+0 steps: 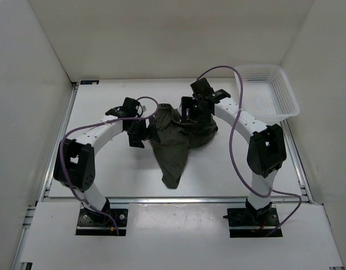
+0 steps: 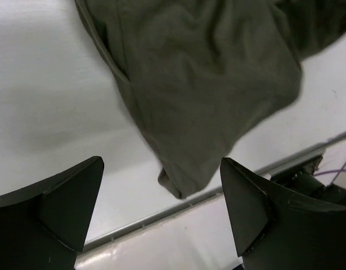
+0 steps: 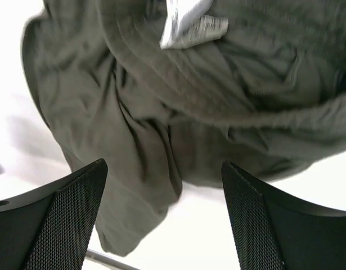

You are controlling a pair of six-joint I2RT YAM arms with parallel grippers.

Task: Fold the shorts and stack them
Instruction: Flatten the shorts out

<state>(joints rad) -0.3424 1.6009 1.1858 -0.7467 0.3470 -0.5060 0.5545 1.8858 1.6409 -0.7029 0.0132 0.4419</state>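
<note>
Dark olive shorts (image 1: pixel 175 140) lie crumpled mid-table (image 1: pixel 122 174), one leg trailing toward the near edge. The left gripper (image 2: pixel 161 160) and right gripper (image 3: pixel 164 162) hover over the fabric – both with fingers spread wide, holding nothing. A white mesh basket (image 1: pixel 268 93) sits far right

Bright, even overhead light, soft shadows beside the shorts (image 1: pixel 173 146), 2 wrist views slightly blurred.

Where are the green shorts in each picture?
Top external: the shorts lie in the middle of the table.
Left wrist: top middle and right.
Right wrist: filling the upper picture.
Shared landmark: the long leg tip, pointing toward the table's near edge.
</note>
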